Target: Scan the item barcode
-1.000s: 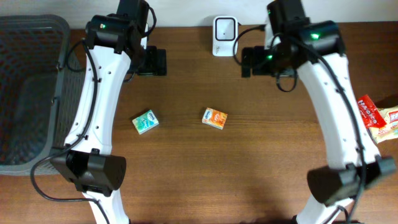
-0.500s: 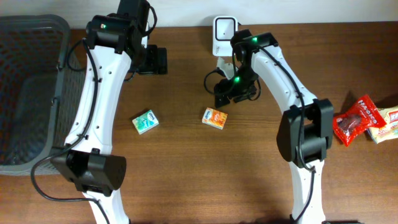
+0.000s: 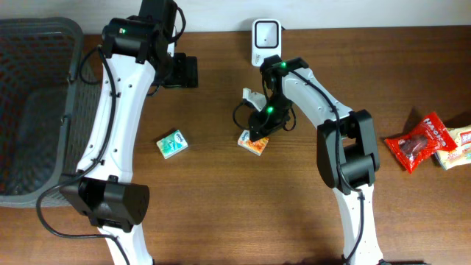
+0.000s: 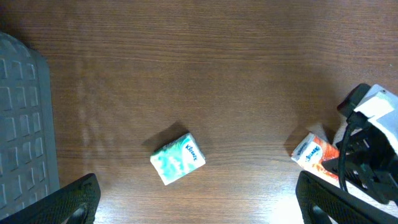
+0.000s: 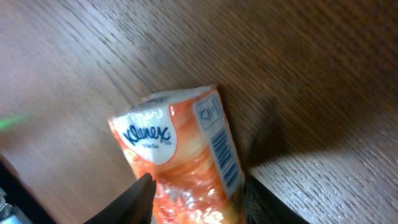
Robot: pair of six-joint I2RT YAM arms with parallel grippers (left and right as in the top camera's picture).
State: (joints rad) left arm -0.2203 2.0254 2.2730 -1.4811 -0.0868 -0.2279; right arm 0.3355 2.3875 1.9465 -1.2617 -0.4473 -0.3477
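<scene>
The item is an orange Kleenex tissue pack (image 3: 255, 142) (image 5: 180, 149) lying on the wooden table near the middle, its barcode (image 5: 224, 152) on one side face. My right gripper (image 3: 259, 131) (image 5: 196, 199) is down over it, a finger closing in on each long side of the pack. A white barcode scanner (image 3: 266, 33) stands at the table's back edge. My left gripper (image 3: 180, 72) (image 4: 199, 202) hangs open above the table at the back left, nothing between its fingers. The left wrist view also catches the orange pack (image 4: 310, 151) under the right arm.
A green-and-white tissue pack (image 3: 171, 143) (image 4: 178, 158) lies left of centre. A dark grey basket (image 3: 37, 110) (image 4: 25, 124) fills the left side. A red snack packet (image 3: 418, 141) and another packet (image 3: 458, 146) lie at the right edge.
The right arm swung from the back right down to the orange pack, and its jaws narrowed from wide open toward the pack's sides. The left arm stayed still.
</scene>
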